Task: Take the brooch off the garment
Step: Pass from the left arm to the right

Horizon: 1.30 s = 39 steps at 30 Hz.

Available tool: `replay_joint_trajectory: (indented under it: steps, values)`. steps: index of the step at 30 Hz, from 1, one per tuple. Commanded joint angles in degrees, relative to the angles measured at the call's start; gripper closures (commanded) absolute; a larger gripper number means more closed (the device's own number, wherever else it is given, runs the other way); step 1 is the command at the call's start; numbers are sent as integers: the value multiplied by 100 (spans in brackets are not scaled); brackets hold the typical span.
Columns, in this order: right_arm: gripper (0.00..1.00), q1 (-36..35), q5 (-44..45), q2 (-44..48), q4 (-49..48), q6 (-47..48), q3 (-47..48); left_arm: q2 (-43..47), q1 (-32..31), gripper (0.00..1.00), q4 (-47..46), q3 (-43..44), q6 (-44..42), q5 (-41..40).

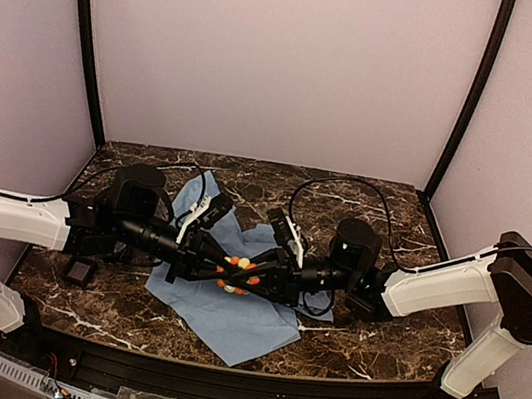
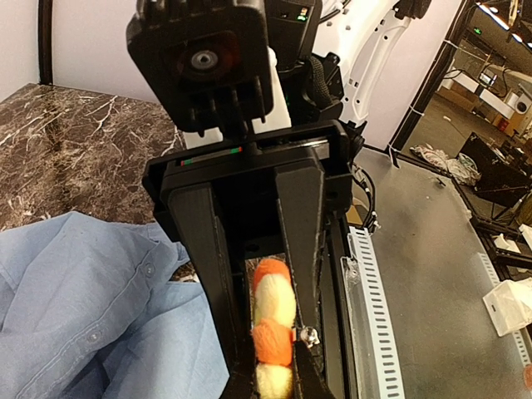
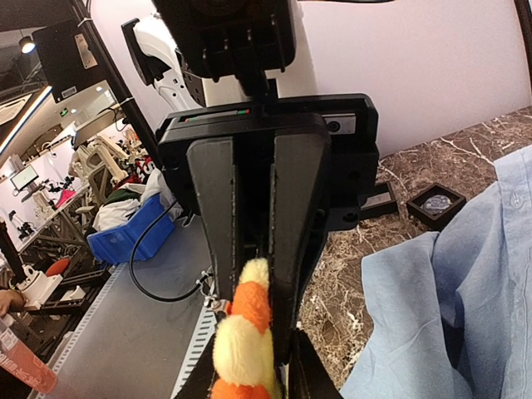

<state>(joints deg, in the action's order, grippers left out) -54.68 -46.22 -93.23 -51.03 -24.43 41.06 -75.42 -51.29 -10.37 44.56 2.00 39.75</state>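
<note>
Brooch (image 1: 239,273) pinched from both sides
My left gripper (image 1: 218,271) and right gripper (image 1: 261,276) both clamp it — garment (image 1: 227,320) just beneath.

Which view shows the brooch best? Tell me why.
Left wrist: the brooch is close and sharp, petals stacked edge-on. Right wrist shows it edge-on too, but softer. Top view shows it tiny and partly covered.

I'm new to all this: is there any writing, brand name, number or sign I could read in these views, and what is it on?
No text is legible anywhere.
White tag in the background of the right wrist view: blurred, unreadable.
Green lit sign in the room behind: too small to read.
Light blue fabric shirt and flower-shaped orange and yellow brooch: no print shows.
</note>
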Motion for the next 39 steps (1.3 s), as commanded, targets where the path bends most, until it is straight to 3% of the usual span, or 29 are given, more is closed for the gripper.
replay_joint_trajectory:
  steps: [1, 24, 28, 32, 39]
  values:
    - [85, 141, -107, 136, -386, -292, -195, 267, -22, 99, 62, -195, -291, 207]
    - [84, 152, 75, 445, -552, -402, -441, 407, -21, 99, -151, -321, -268, 130]
    - [72, 149, -76, 523, -621, -204, -561, 349, -22, 99, -105, -300, -279, 87]
    - [65, 137, 75, 814, 172, 381, -522, 266, -19, 99, 31, -235, -289, -71]
    - [60, 14, 191, 812, 789, 773, -294, -7, -22, 99, 33, -119, -235, 14]
